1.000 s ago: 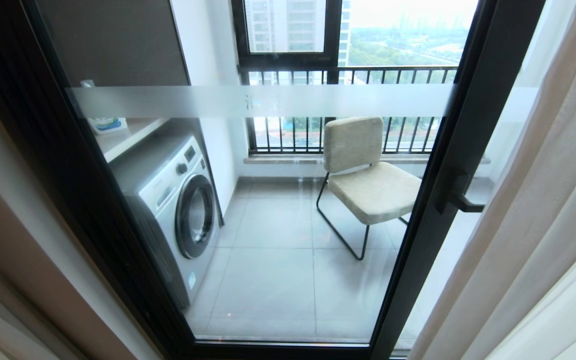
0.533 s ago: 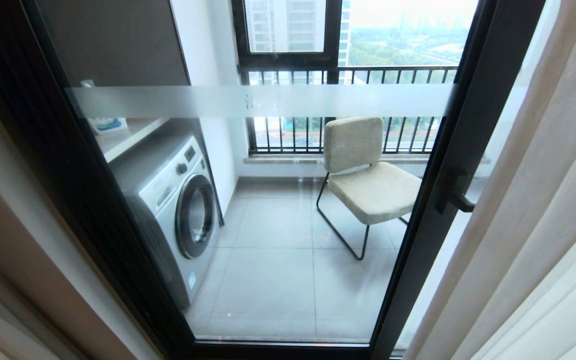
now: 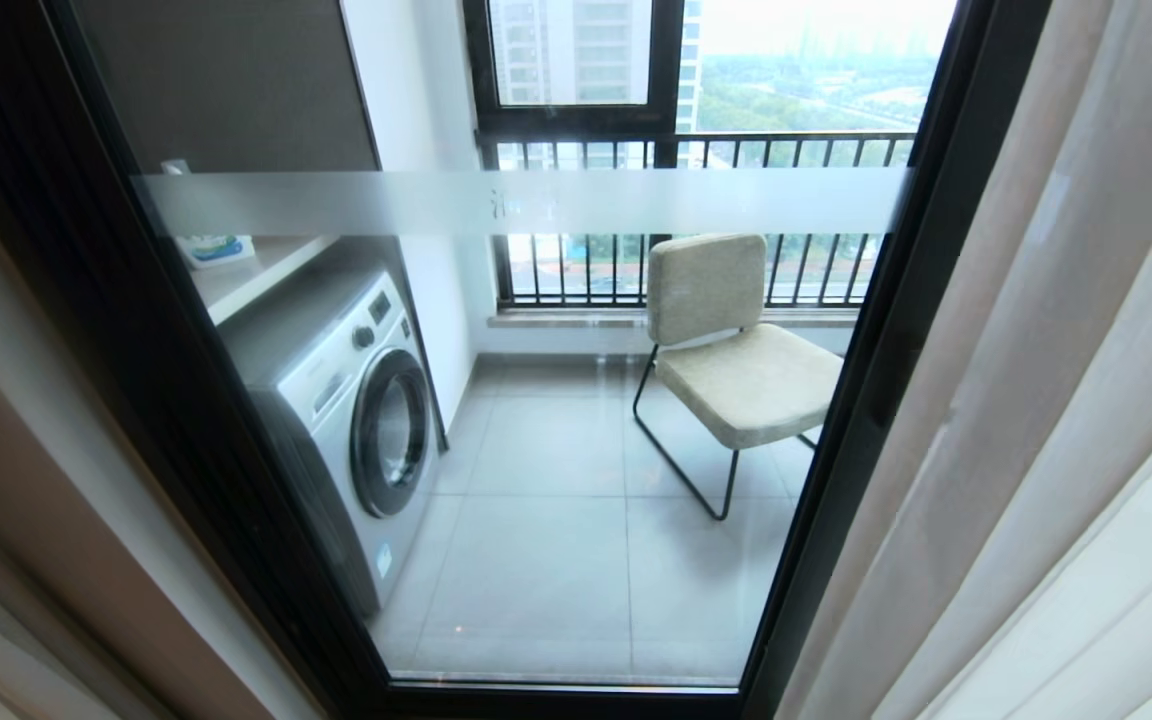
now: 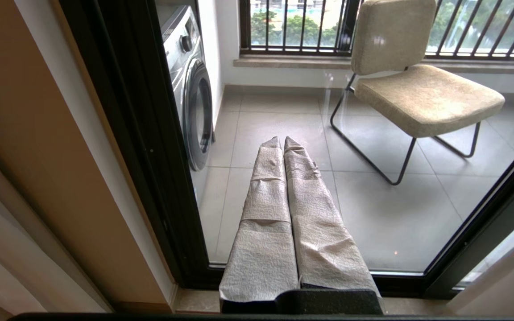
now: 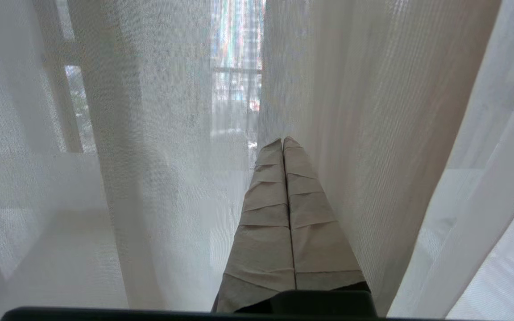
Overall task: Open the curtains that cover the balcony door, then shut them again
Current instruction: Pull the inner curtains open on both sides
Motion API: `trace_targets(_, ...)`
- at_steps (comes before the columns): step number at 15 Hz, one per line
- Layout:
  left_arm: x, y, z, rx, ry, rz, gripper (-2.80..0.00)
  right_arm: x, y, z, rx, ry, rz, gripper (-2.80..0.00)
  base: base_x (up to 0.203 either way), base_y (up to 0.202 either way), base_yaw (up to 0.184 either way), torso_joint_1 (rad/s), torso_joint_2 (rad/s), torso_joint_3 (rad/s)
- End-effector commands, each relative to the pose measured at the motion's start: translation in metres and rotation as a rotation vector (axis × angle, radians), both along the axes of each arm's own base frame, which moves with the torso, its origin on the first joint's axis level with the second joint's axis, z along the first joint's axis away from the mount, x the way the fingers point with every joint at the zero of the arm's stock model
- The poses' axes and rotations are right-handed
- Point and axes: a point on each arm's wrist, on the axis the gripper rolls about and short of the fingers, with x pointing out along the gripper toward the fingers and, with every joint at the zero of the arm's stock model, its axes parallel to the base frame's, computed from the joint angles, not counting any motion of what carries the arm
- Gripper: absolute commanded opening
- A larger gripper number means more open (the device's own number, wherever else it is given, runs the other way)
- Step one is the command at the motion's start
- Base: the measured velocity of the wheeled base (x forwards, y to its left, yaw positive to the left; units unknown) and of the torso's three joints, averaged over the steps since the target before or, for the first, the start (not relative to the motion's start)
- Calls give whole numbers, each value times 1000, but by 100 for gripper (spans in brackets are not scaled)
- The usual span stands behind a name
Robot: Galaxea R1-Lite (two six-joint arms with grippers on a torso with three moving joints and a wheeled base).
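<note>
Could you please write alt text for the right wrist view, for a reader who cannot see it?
The right gripper, its two wrapped fingers pressed shut, points into thin white sheers that fill the view. Through the fabric, a railing and distant buildings show faintly.

Behind the balcony door (image 3: 496, 400), a washing machine (image 3: 356, 420) stood at the balcony's left wall and a chair (image 3: 736, 370) to its right, before the railing (image 3: 696, 150). The curtains (image 3: 1066, 400) hung along the door's right edge, apparently covering its handle.
</note>
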Motion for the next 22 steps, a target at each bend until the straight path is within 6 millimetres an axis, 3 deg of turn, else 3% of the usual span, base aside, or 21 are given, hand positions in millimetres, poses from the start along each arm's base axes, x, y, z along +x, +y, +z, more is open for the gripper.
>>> trace_targets(1, 0, 0, 0, 0, 0, 1, -280, 1, 0, -1, -1, 2, 0, -280, 0, 0, 0, 0, 0, 0)
trace_targets(11, 0, 0, 0, 0, 0, 1, -280, -1, 0, 1, -4, -6, 5, -280, 0, 0, 0, 0, 0, 0)
trace_targets(18, 0, 0, 0, 1, 1, 1, -280, -35, 9, 17, -22, -59, 8, -280, 0, 0, 0, 0, 0, 0)
trace_targets(22, 0, 0, 0, 1, 0, 2, -280, -57, 14, 15, -19, -43, 9, -280, 0, 0, 0, 0, 0, 0)
